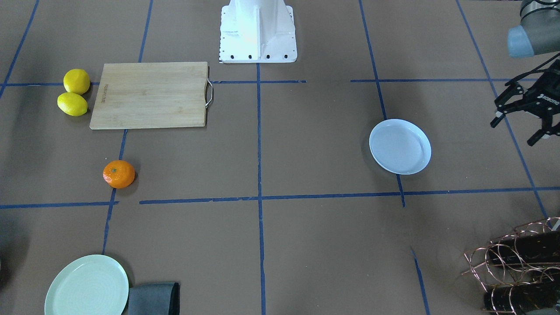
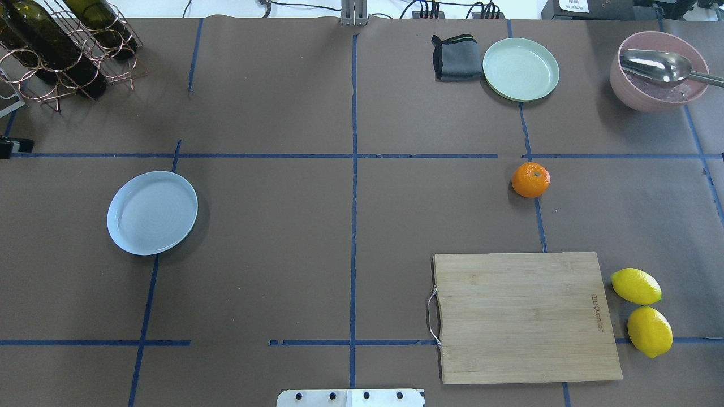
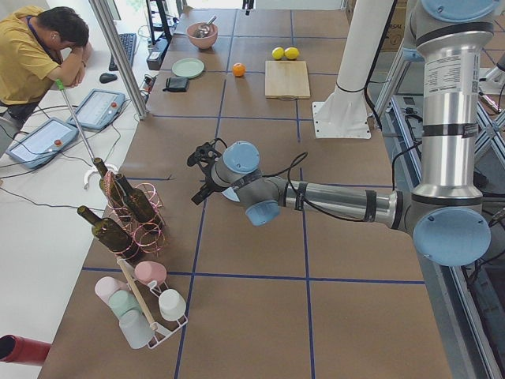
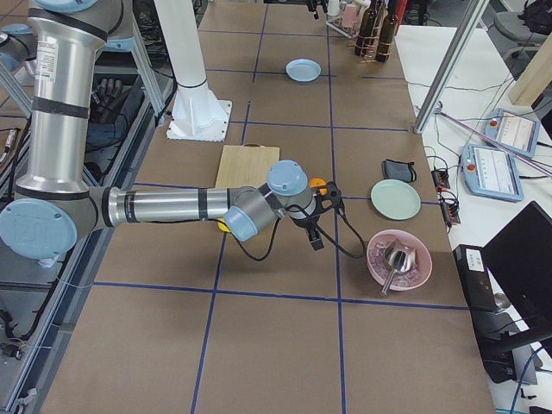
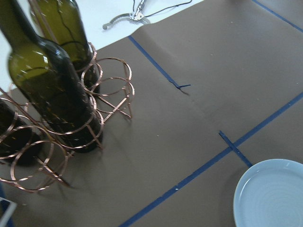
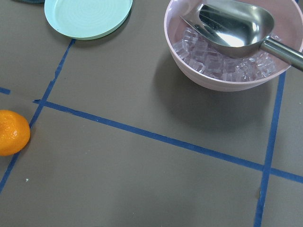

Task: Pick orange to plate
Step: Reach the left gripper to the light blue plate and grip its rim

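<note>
The orange (image 1: 118,174) lies alone on the brown table beside a blue tape line, also seen in the overhead view (image 2: 530,180) and at the left edge of the right wrist view (image 6: 12,132). The pale bluish-white plate (image 1: 400,146) sits empty on the robot's left half (image 2: 152,212), far from the fruit. My left gripper (image 1: 512,133) hovers open beyond the plate, holding nothing. My right gripper (image 4: 315,228) shows in the exterior right view, close to the orange (image 4: 320,184); I cannot tell whether it is open or shut.
A wooden cutting board (image 2: 526,315) with two lemons (image 2: 642,311) beside it lies near the robot's base. A mint-green plate (image 2: 520,69), grey cloth (image 2: 454,56) and pink bowl of ice with a metal scoop (image 2: 658,70) line the far edge. A copper wine rack (image 2: 62,51) stands far left.
</note>
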